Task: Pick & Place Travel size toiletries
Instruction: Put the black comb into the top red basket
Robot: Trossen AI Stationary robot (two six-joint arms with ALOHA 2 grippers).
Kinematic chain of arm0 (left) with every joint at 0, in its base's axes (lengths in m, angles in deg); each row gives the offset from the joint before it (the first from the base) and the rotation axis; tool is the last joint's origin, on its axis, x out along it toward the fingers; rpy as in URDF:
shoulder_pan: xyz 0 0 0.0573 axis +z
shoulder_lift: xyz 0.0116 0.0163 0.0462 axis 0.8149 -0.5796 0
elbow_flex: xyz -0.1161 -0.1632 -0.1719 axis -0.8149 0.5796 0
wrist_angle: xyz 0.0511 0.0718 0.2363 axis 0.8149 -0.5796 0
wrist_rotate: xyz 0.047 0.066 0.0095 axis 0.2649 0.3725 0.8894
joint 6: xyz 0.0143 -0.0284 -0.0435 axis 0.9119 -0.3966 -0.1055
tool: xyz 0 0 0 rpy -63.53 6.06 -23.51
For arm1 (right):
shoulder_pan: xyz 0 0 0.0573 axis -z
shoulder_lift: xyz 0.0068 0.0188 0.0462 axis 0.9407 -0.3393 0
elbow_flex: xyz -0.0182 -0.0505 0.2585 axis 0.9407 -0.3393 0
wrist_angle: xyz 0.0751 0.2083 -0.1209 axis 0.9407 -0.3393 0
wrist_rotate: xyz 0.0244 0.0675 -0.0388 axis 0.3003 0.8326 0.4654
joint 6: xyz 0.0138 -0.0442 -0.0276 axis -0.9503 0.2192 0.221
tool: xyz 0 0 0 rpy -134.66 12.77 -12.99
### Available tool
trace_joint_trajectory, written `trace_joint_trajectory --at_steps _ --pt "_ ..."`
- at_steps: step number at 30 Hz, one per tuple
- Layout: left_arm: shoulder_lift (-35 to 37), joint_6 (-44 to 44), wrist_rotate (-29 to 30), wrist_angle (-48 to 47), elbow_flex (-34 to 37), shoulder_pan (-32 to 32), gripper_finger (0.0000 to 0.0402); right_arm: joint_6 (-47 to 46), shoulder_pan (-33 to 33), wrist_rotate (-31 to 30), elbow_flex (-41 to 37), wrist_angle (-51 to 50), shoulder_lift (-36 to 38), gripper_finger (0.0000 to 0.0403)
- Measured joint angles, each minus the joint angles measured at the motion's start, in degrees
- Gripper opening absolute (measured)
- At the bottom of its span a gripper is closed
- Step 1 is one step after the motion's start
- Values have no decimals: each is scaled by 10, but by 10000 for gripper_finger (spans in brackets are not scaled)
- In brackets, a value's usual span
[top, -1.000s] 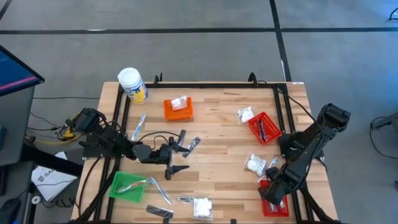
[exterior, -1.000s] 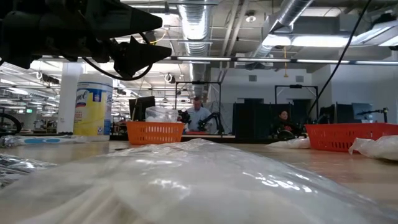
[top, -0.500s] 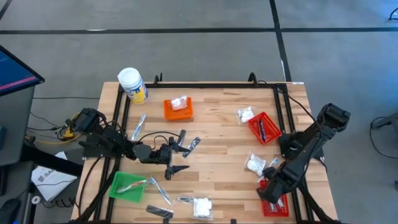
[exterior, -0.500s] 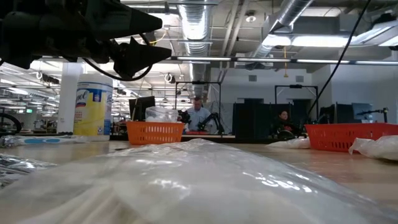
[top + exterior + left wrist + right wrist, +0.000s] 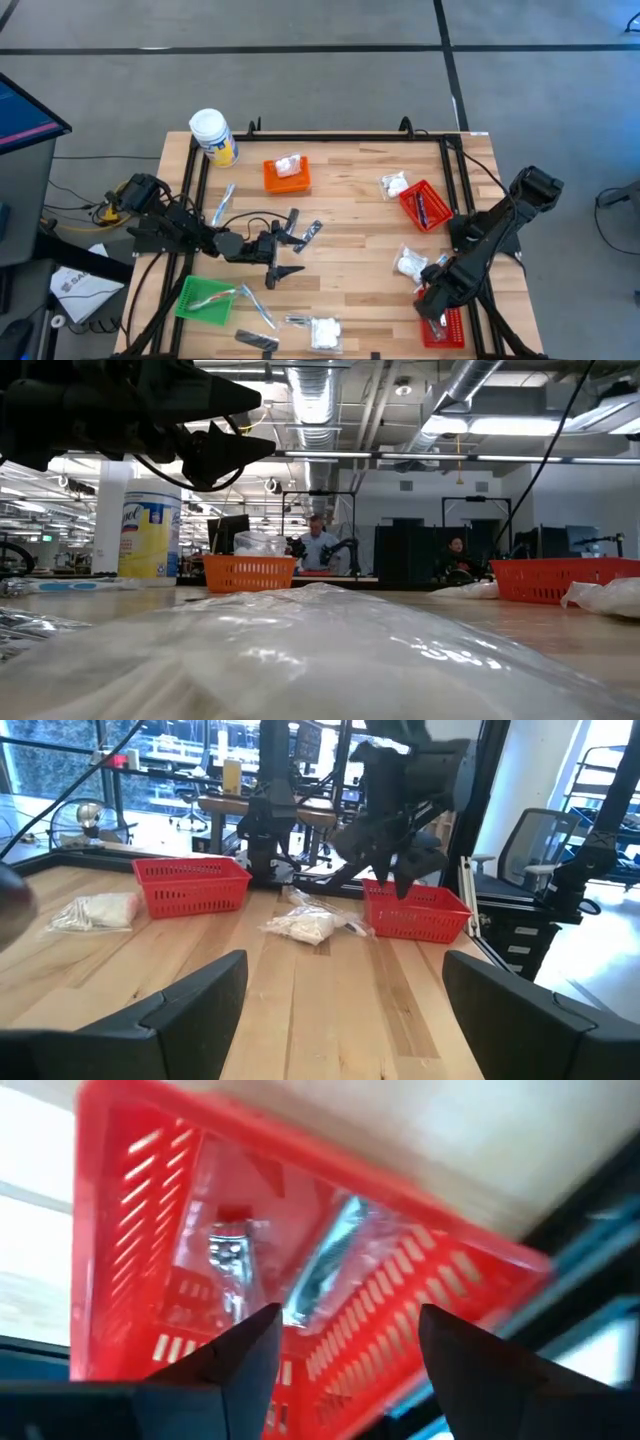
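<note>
My right gripper [image 5: 345,1330] stands open above the near red basket [image 5: 447,326] at the table's right corner, pointing steeply down. Inside the basket lie a silvery clear-wrapped sachet [image 5: 325,1260] and a small metal item in clear wrap [image 5: 230,1265], resting on its floor. My left gripper [image 5: 295,245] hovers open and level over the table's middle left, with nothing between its fingers. More toiletries lie about: white packets [image 5: 410,263] [image 5: 395,184] [image 5: 325,332], a sachet [image 5: 310,230] and thin sticks [image 5: 258,305].
A second red basket [image 5: 423,205] sits at the right, an orange basket [image 5: 287,175] with a white packet at the far middle, a green basket [image 5: 205,298] with sticks at the near left. A yellow-labelled jar [image 5: 213,137] stands at the far left corner.
My right gripper has turned a little and edged toward the table's far side over the near red basket, so more of the basket shows beside it. My left arm has kept still.
</note>
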Motion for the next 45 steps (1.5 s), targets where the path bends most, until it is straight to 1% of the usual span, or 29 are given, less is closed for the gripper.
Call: trace_joint_trajectory --at_steps 2,3,5,7,10,13,15,18,22,26,29,31,35,39,42,45 --pt "0 0 0 -1 0 0 328 23 8 -4 32 -69 0 232" --pt "0 0 0 -2 0 0 328 34 12 -16 52 -111 0 232" --pt "0 0 0 -2 0 0 328 56 19 -59 99 -190 0 232" --pt "0 0 0 -3 0 0 328 78 22 -127 149 -265 0 229" --pt "0 -2 0 -12 0 0 328 120 23 -275 217 -334 0 226" --pt "0 -6 0 -19 0 2 328 166 22 -411 259 -341 0 224" --pt "0 -15 0 -25 0 4 328 199 25 -465 275 -332 0 224" --pt "0 -17 0 -28 0 4 328 248 42 -497 277 -300 0 224" --pt "0 -26 0 -35 0 4 328 285 66 -547 270 -263 -1 224" --pt "0 -44 4 -54 0 8 328 358 92 -572 246 -200 -2 224" --pt "0 -63 19 -73 0 15 328 417 109 -611 221 -136 -2 224" --pt "0 -75 22 -88 0 22 328 464 122 -634 196 -72 -2 224" --pt "0 -88 27 -113 0 34 328 569 155 -648 138 70 -2 223" --pt "0 -90 37 -138 0 47 328 695 199 -636 71 256 -2 222" --pt "0 -90 37 -152 0 55 328 789 233 -606 23 403 -2 215" --pt "0 -90 37 -157 0 64 328 863 266 -560 -23 551 0 199"
